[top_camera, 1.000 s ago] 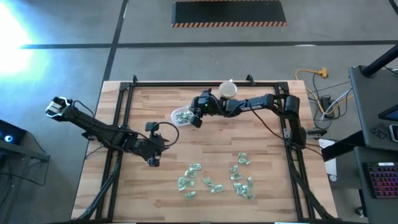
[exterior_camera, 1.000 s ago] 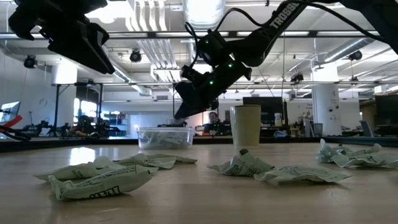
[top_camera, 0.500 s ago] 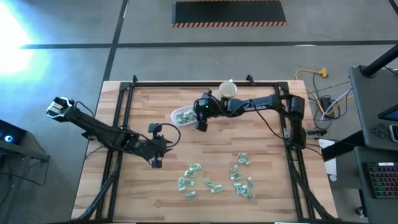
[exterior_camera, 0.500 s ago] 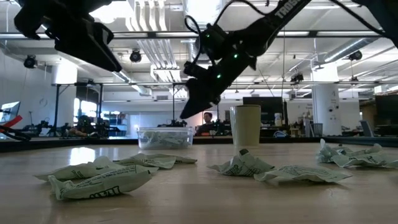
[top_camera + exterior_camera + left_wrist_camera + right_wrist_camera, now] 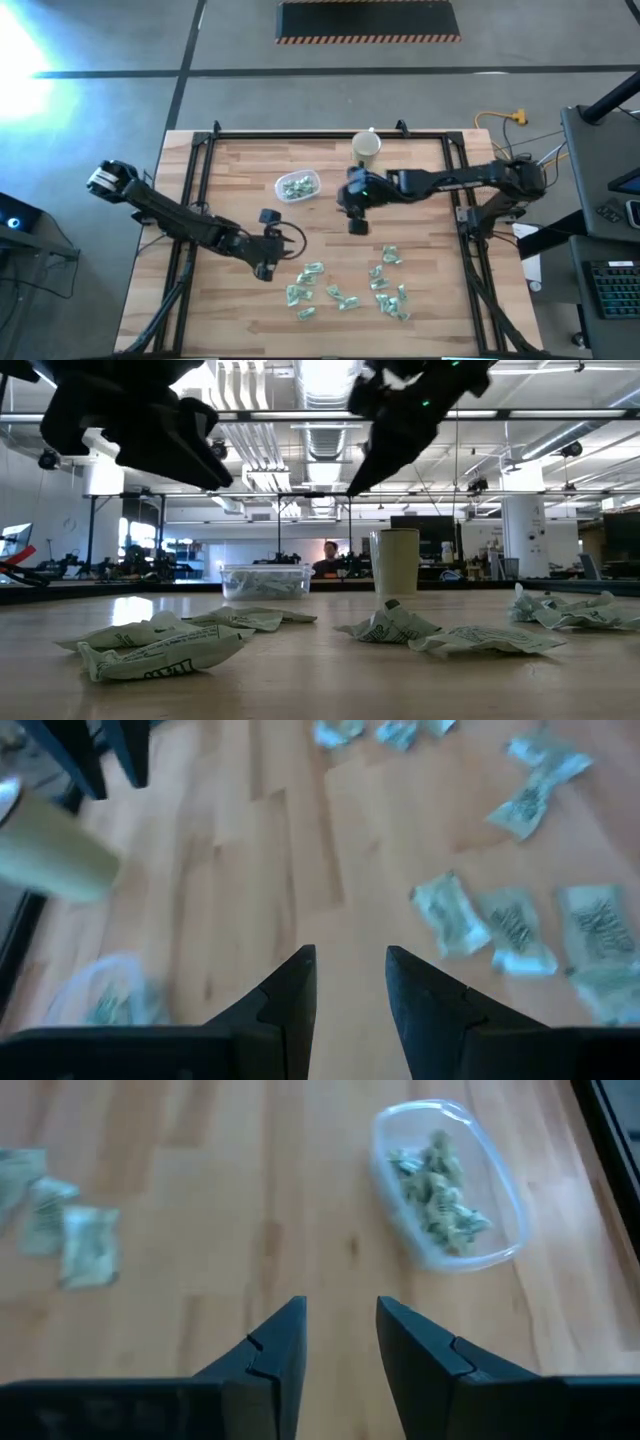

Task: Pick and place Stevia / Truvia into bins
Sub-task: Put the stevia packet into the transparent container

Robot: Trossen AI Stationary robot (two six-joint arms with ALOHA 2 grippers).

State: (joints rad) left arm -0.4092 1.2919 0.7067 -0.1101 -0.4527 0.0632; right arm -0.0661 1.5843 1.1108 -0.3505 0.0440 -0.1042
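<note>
Several pale green and white Stevia sachets (image 5: 345,290) lie scattered on the near half of the wooden table; they also show in the low view (image 5: 160,645). The clear bin (image 5: 297,185) stands toward the far side with a heap of sachets (image 5: 440,1185) inside. My left gripper (image 5: 266,272) hovers open just left of the scattered sachets (image 5: 510,920), nothing between its fingers (image 5: 290,990). My right gripper (image 5: 357,228) hangs open above the table's middle, between the bin (image 5: 430,1265) and the loose sachets (image 5: 70,1230), and holds nothing.
A beige paper cup (image 5: 366,147) stands upright at the far edge, right of the bin, and shows in the low view (image 5: 396,560). A black frame (image 5: 200,170) runs along the table's sides. Bare wood lies between the bin and the sachets.
My right gripper has left the spot over the bin, rising and swinging toward the table's right and near side. My left gripper has moved right and a little down, toward the scattered sachets. The sachets and the bin have kept their places.
</note>
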